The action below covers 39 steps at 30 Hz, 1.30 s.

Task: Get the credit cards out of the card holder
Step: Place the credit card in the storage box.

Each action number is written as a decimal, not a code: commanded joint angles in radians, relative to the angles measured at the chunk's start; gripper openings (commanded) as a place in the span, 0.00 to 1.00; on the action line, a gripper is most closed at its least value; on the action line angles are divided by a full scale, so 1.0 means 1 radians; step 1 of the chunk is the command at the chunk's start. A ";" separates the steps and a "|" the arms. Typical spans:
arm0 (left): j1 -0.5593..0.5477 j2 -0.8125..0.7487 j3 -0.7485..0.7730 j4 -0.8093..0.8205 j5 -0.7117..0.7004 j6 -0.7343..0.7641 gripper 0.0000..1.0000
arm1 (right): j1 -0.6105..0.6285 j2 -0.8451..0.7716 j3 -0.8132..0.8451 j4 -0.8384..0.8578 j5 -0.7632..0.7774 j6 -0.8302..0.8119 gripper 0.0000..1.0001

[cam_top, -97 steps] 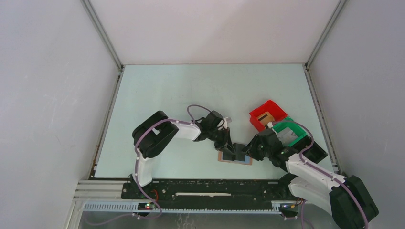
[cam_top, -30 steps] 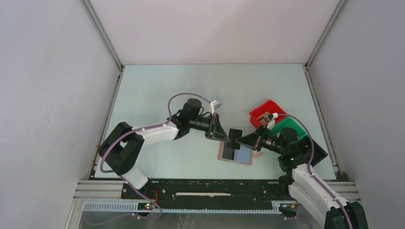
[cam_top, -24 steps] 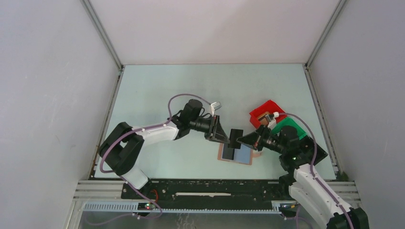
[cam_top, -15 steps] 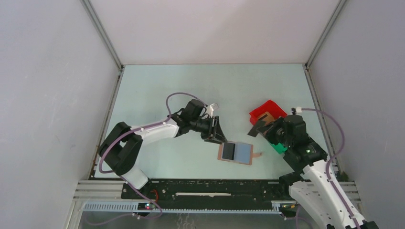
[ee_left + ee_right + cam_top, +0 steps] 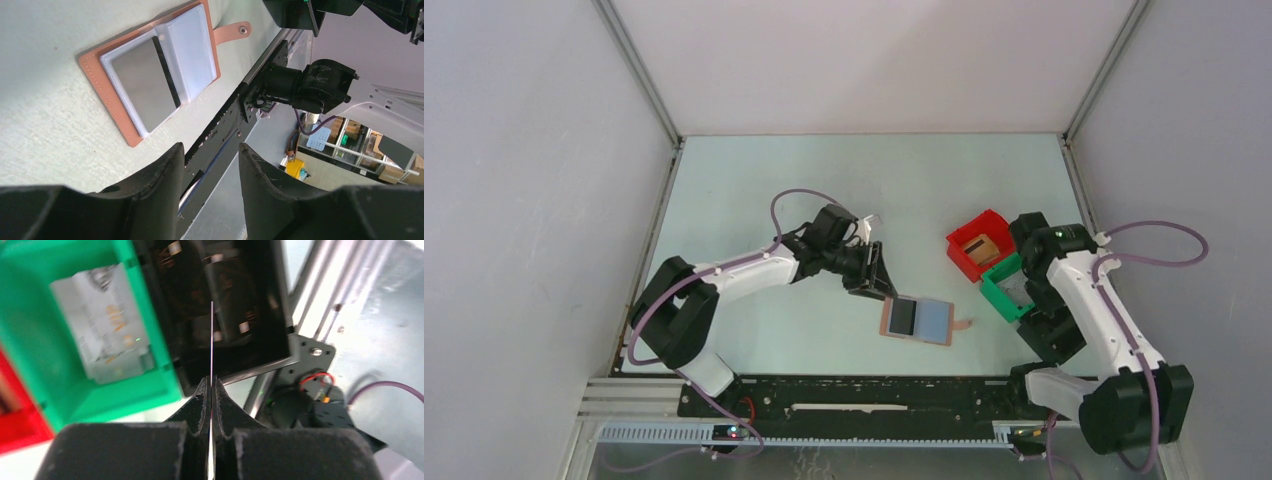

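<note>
The card holder lies open and flat on the table, tan with a side tab. Its left pocket holds a dark grey credit card; the right pocket looks pale and bare. My left gripper hovers open just left of the holder, with nothing between its fingers. My right gripper is shut on a thin credit card that I see edge-on. It hangs above the bins at the right.
A green bin with a silvery card inside sits beside a red bin that holds something tan. A black bin lies directly under the held card. The frame rail runs along the table's near edge.
Both grippers held a dark card above the holder. The left gripper opened and drew back. The right arm swung right with the card and now holds it over the bins.
</note>
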 commanded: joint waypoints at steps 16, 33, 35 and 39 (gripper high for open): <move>-0.020 0.037 0.134 -0.054 0.021 0.036 0.48 | -0.333 0.103 -0.070 0.129 0.123 -0.106 0.00; -0.027 0.038 0.138 -0.061 0.002 0.041 0.49 | -0.186 0.381 -0.097 0.318 0.146 -0.229 0.39; -0.026 0.039 0.134 -0.061 0.000 0.042 0.49 | -0.155 0.341 -0.096 0.334 0.133 -0.248 0.45; -0.026 0.031 0.123 -0.061 -0.006 0.045 0.49 | -0.144 0.249 -0.096 0.347 0.114 -0.295 0.46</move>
